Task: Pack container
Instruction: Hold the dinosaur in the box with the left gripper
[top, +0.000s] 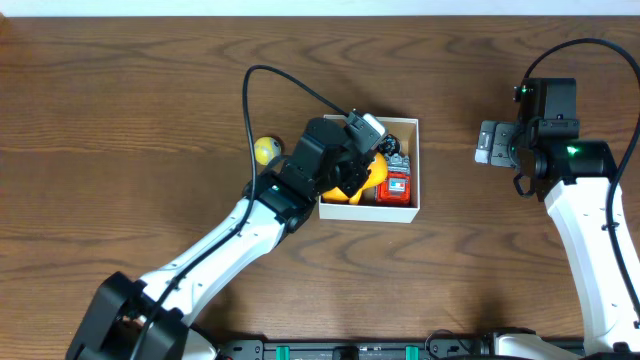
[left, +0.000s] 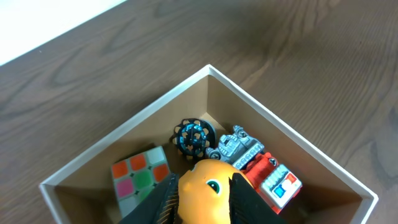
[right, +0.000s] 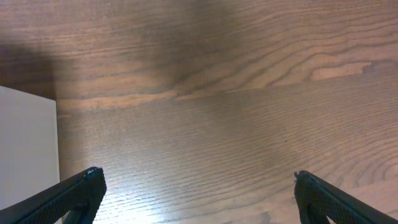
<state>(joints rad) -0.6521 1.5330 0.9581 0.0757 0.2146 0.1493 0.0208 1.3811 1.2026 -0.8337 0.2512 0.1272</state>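
Observation:
The container (top: 412, 160) is a shallow white-walled box with a brown floor at the table's middle; it also shows in the left wrist view (left: 249, 93). My left gripper (left: 204, 199) is shut on an orange-yellow toy (left: 208, 186) with a dark eye and holds it over the box; the toy also shows in the overhead view (top: 372, 178). Inside lie a puzzle cube (left: 140, 177), a black-and-blue gear toy (left: 193, 137), a grey robot toy (left: 236, 146) and a red-and-white toy (left: 273, 180). My right gripper (right: 196, 193) is open and empty over bare table, right of the box.
A small yellow ball (top: 265, 150) lies on the table just left of the box, beside my left arm. The box's white wall (right: 25, 149) shows at the left edge of the right wrist view. The table is dark wood.

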